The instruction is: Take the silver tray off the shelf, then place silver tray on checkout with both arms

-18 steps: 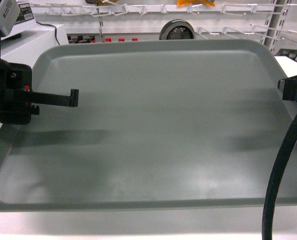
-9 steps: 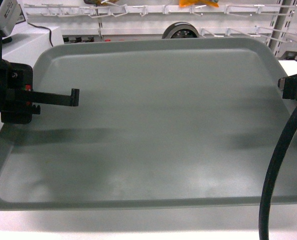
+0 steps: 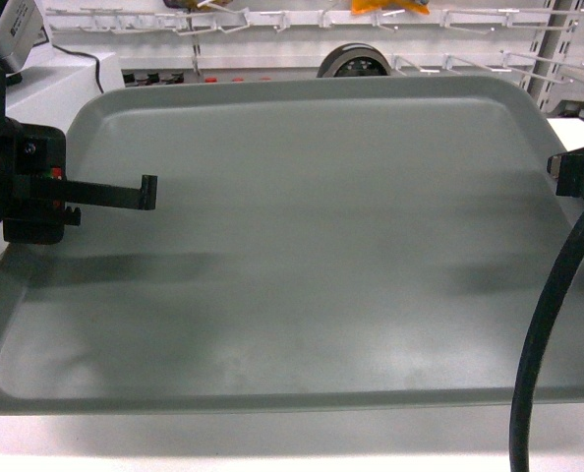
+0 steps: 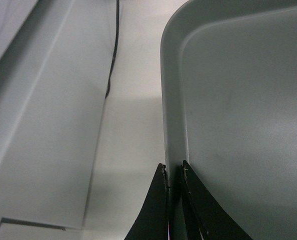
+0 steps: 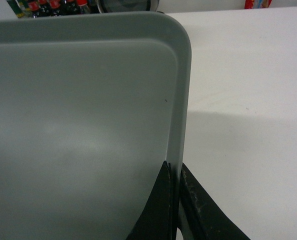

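tray [image 3: 302, 246] fills nearly the whole head view, a wide grey-silver thing with a low rim, gripped at both short sides and hanging over a white surface [image 3: 272, 442] that i take to be the checkout (its legs are out of sight, so that is a judgement). the left gripper [image 4: 174, 172] has its two thin black fingers pinched close together on the left rim, one outside and one inside, with only the rim between them; the right gripper [image 5: 174, 172] does the same on the right rim. in the head view the left gripper's black body sits at the tray's left edge with one finger [image 3: 125, 194] reaching in over the tray floor, and the right one shows only as a dark block at the far right edge, behind a thick black cable [image 3: 557, 324]. over the last second the background has slid: the round dial thing [image 3: 353, 61] and the wire hooks [image 3: 272, 18] behind have shifted a little against the tray's far rim, then nearly stopped in the last half second, while the grippers kept their place on the tray. that suggests the carry is slowing, the tray is off the shelf and over the counter, and lowering is what remains. whether the tray touches the surface yet i cannot tell. no readable writing anywhere; the red-capped bottles [image 5: 48, 7] in the right wrist view are too small to read.
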Tool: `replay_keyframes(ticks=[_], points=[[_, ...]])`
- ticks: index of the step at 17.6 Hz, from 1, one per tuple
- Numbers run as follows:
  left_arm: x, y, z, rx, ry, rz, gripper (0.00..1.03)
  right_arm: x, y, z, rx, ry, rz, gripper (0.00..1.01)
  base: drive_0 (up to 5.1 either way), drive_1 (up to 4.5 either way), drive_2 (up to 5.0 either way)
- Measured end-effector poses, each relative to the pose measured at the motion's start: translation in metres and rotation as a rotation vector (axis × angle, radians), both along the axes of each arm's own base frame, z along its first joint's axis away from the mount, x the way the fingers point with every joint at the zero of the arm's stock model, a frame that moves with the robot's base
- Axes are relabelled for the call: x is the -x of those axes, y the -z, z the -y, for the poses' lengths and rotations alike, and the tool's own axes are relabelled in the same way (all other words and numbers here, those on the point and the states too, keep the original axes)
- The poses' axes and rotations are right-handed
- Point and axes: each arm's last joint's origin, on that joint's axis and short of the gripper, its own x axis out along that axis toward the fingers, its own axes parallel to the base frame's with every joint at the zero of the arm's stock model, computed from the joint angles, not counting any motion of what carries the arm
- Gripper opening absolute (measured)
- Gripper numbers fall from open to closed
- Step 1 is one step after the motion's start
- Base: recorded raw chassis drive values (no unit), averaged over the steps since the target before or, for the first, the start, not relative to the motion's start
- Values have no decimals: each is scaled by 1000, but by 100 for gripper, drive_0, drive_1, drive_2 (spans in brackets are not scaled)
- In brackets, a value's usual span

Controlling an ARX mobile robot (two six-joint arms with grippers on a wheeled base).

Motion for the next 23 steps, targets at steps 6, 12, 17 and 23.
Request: replay_keyframes(ticks=[6,12,17,23], points=[[-20,-3,8,-70,47,37,3,-14,11,12,-13,-3,-113,2,-6,427,-439],[-35,22,15,-70,80,-87,3,-46,20,21,46,-27,-203,2,-1,71,-73],[-59,33,14,-65,89,-148,3,-73,23,20,108,-25,-257,2,0,0,0],[-68,45,22,-96,150,-274,3,-78,38,24,177,1,-316,2,0,0,0]])
